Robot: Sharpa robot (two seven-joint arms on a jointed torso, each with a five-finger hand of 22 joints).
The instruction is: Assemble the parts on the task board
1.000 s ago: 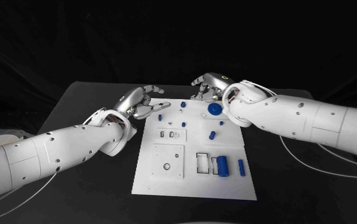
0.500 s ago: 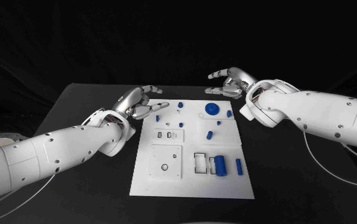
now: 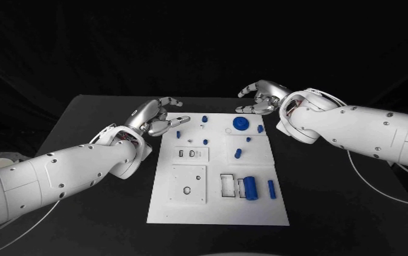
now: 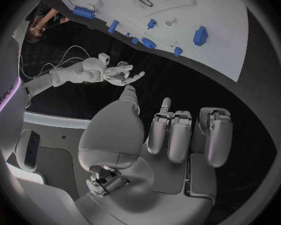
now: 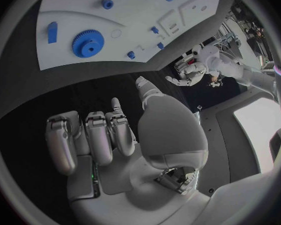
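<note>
The white task board (image 3: 219, 211) lies in the middle of the black table. A blue gear (image 3: 242, 123) sits near its far edge, with small blue pegs (image 3: 238, 153) scattered around it. A thick blue cylinder (image 3: 250, 187) and a thin blue bar (image 3: 271, 189) lie at the near right. My left hand (image 3: 157, 116) hovers at the board's far left corner, fingers apart and holding nothing. My right hand (image 3: 262, 97) hangs beyond the far right corner, also holding nothing. The right wrist view shows the gear (image 5: 87, 42) on the board (image 5: 140, 20) past my bare fingers (image 5: 100, 135).
Several cut-outs and slots (image 3: 229, 185) mark the board's near half. Black table (image 3: 331, 197) stretches on both sides of the board. In the left wrist view my left hand (image 4: 172, 135) is bare, with the board (image 4: 197, 10) and the right hand (image 4: 122, 75) beyond it.
My right hand has drawn back from over the gear and the board's far edge to a spot beyond the far right corner. The left hand has hardly moved.
</note>
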